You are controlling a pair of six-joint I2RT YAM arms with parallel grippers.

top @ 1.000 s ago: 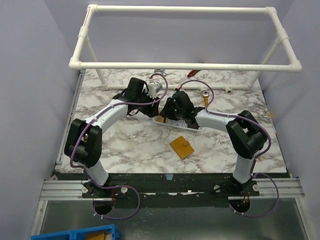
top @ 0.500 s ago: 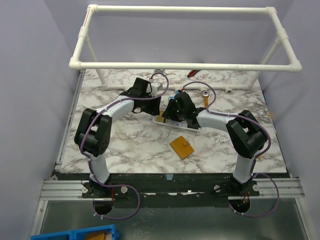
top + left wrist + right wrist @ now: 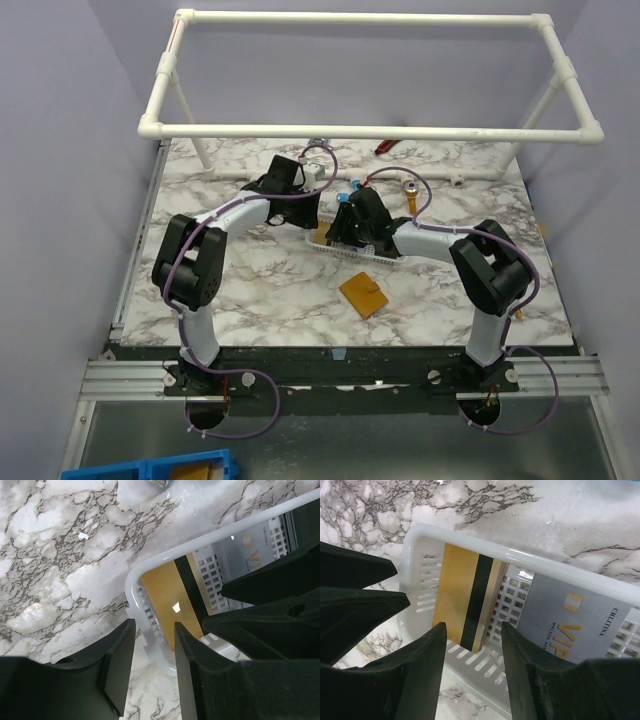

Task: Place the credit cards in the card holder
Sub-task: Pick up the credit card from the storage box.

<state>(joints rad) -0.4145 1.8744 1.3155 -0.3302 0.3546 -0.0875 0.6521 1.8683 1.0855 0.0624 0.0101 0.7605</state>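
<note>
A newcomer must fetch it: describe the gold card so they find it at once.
On the marble table, find the white basket near the middle. The gold card sits at its left end. Unlike the silver card beside it, it is yellow with one black stripe.

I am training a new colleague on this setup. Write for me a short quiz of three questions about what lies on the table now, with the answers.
1. Fill in: the silvery rectangular card in the white mesh plastic basket bears the large letters ___.
2. Which card shows between the fingers of the right gripper in its wrist view? A the silvery card; B the yellow-gold card with a black stripe; C a plain black card.
3. True or false: the small orange-brown leather-like wallet lies on the marble table, outside the basket.
Key: 1 VIP; 2 B; 3 true.
</note>
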